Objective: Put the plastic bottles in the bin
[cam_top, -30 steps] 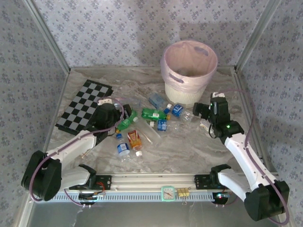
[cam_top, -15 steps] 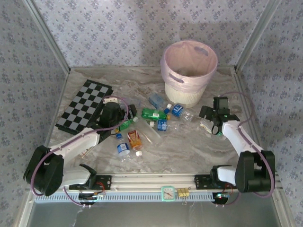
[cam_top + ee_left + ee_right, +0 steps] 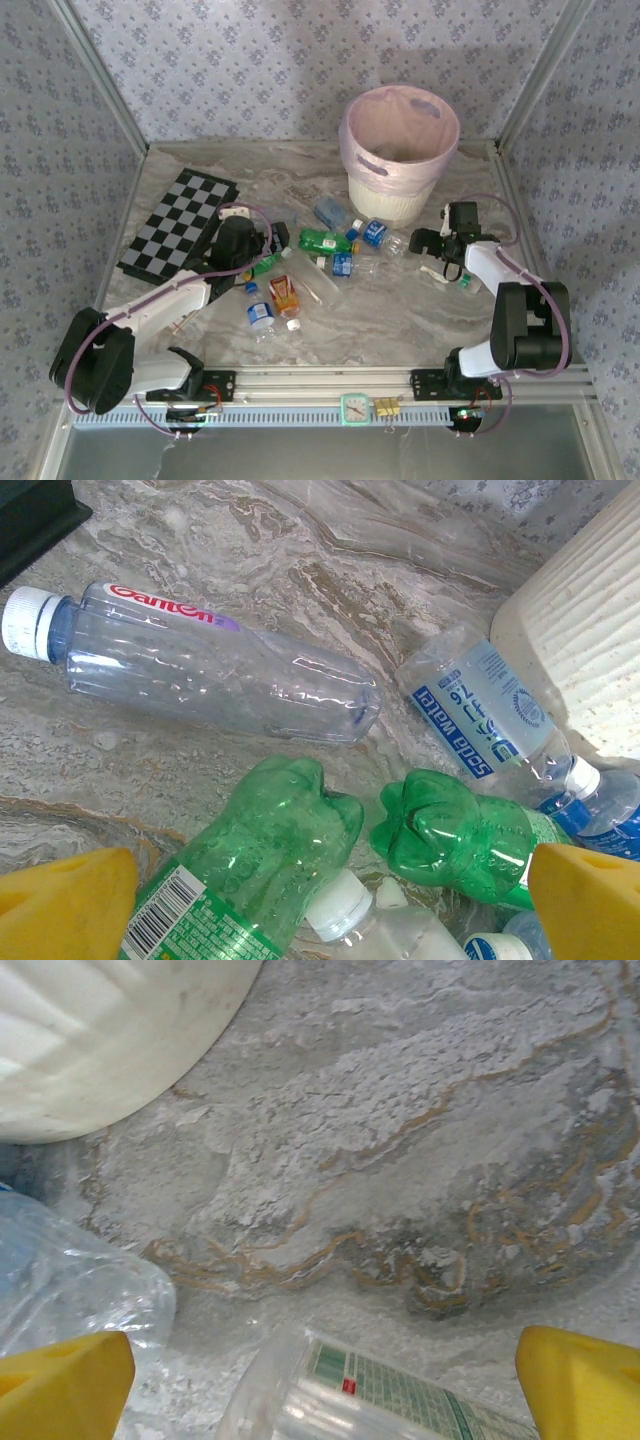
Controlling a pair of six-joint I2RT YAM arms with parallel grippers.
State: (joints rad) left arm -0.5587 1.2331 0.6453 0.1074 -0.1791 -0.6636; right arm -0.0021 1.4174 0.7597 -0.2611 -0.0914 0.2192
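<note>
Now the left claw (image 3: 322, 905) stands wide above green plastic bottles (image 3: 262, 860); the right claw (image 3: 322, 1380), also wide and empty, hangs over a clear bottle (image 3: 370, 1395), probably labelled, beside the bin (image 3: 90, 1030).

Spread wide: left gripper (image 3: 325, 905), right gripper (image 3: 322, 1382)

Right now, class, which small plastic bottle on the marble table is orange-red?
The orange-red plastic bottle, lying on the near side of the cluster. It is the sole warm-coloured one; the others are clear, blue-labelled or green.
</note>
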